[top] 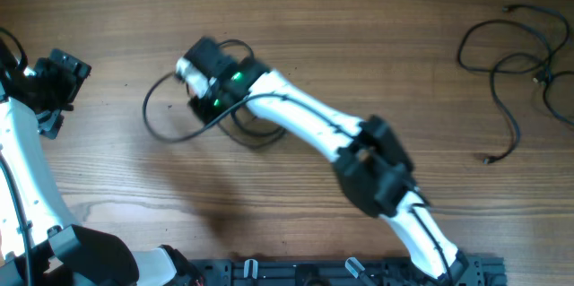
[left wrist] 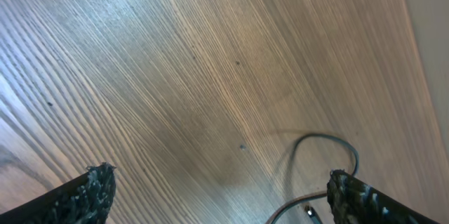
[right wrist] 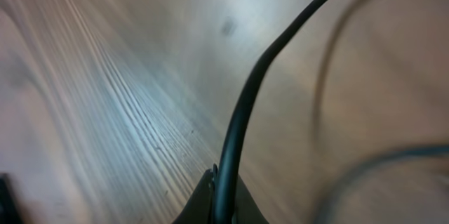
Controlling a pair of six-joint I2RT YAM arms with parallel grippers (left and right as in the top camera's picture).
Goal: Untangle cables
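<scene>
A small coil of thin black cables [top: 146, 111] lies left of the table's middle. My right gripper [top: 199, 75] reaches over the coil's top. In the right wrist view the right gripper [right wrist: 223, 197] is shut on one black cable [right wrist: 247, 104], which rises from between the pinched fingers and curves away to the right. My left gripper [top: 67, 89] hovers at the far left, apart from the coil. Its jaws [left wrist: 224, 190] stand open with only bare wood between them. A cable loop [left wrist: 324, 138] and a small plug [left wrist: 311, 213] show beside its right finger.
More loose black cables [top: 517, 132] lie spread out at the table's far right. The right arm's white links [top: 314, 120] slant across the middle, from the front edge to the coil. A dark rail [top: 359, 273] runs along the front edge.
</scene>
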